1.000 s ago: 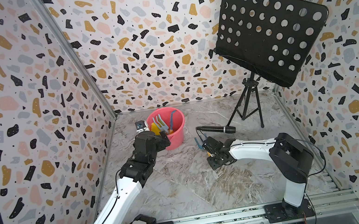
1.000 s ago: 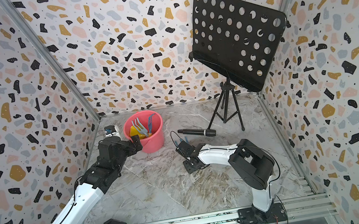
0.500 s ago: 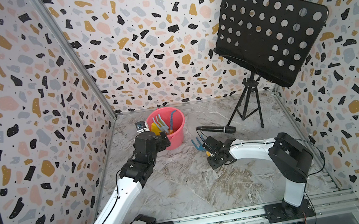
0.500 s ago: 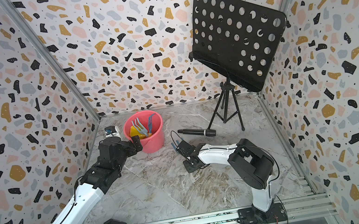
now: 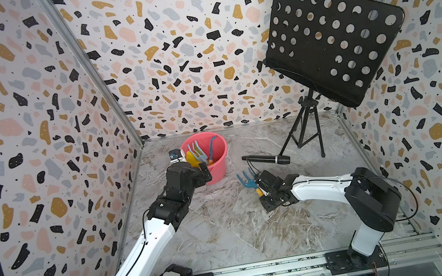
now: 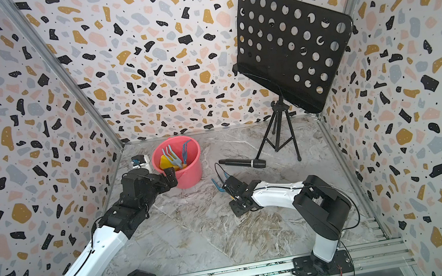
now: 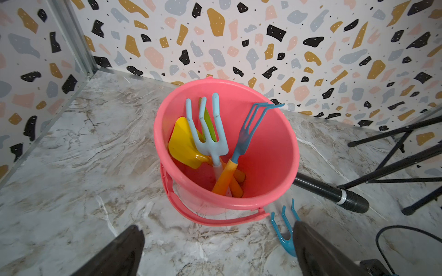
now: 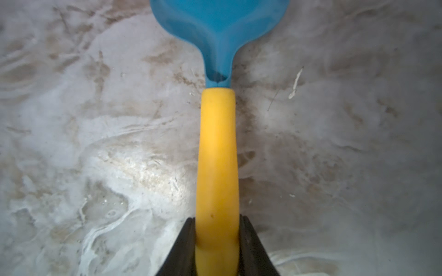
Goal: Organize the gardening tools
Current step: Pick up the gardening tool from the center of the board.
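Closed right jaws on fork handle at bench middle, for carrying to bucket near back-left corner; kept left jaws wide open, empty, beside bucket.

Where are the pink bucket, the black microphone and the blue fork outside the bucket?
pink bucket (image 5: 220, 171), in a top view, on its outer wall.
black microphone (image 5: 264, 159), in a top view, on its barrel.
blue fork (image 5: 246, 182), in a top view, on its blue head.

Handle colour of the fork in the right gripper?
Yellow, on the blue fork; clearest in the right wrist view.
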